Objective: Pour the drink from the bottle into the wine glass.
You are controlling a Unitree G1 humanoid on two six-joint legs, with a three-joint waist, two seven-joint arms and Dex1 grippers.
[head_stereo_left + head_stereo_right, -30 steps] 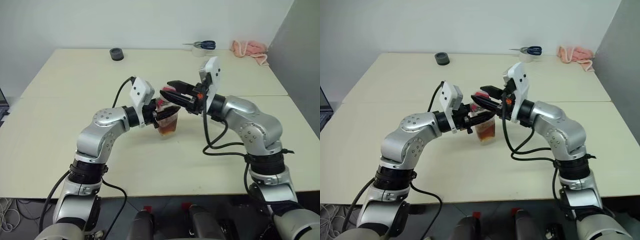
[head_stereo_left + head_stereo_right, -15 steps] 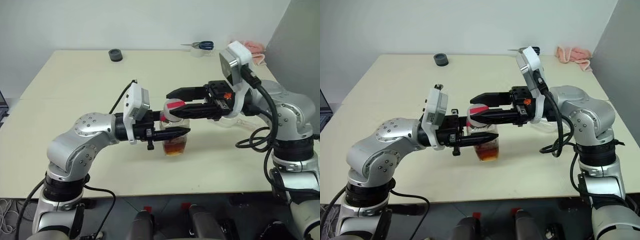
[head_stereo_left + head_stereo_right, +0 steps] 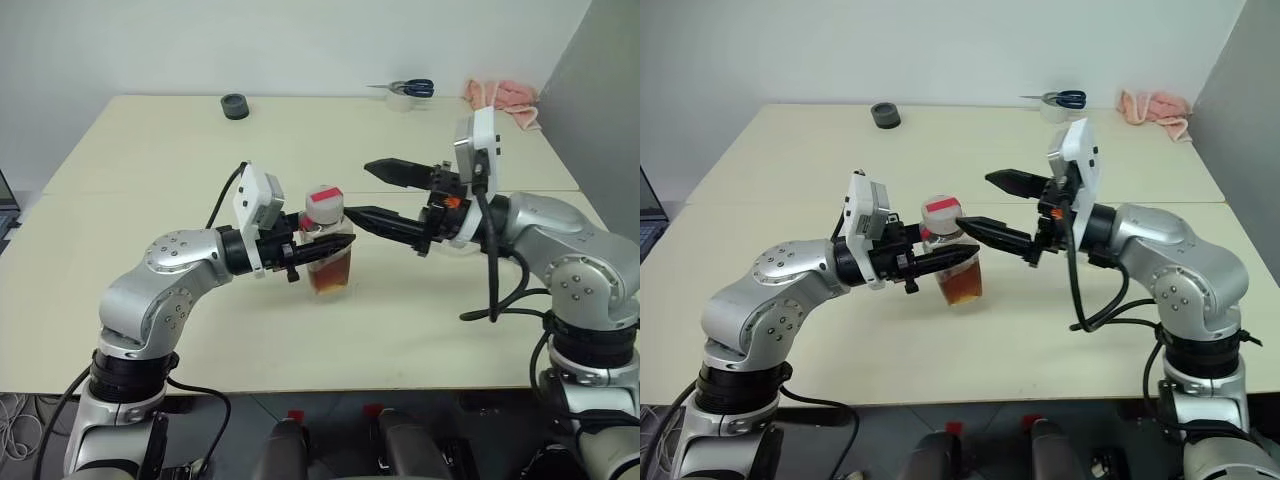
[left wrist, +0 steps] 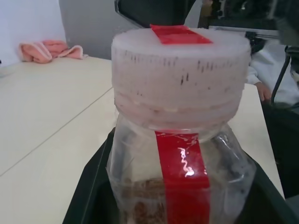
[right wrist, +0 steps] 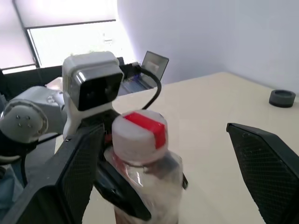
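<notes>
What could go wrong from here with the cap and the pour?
1. The cap is on the bottle and the right gripper stands open beside it, so a misaligned closing could miss the cap.
2. The left gripper holds the bottle off the table; twisting might spin it in the grip.
3. No wine glass is identifiable, so the pour target is uncertain.

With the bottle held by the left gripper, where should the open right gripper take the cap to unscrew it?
Probably around the cap's ribbed side wall, coming level from the robot's right. The bottle stands upright in the left gripper, which clamps the body below the cap, so the round cap is exposed. The right gripper is already open beside it.
</notes>
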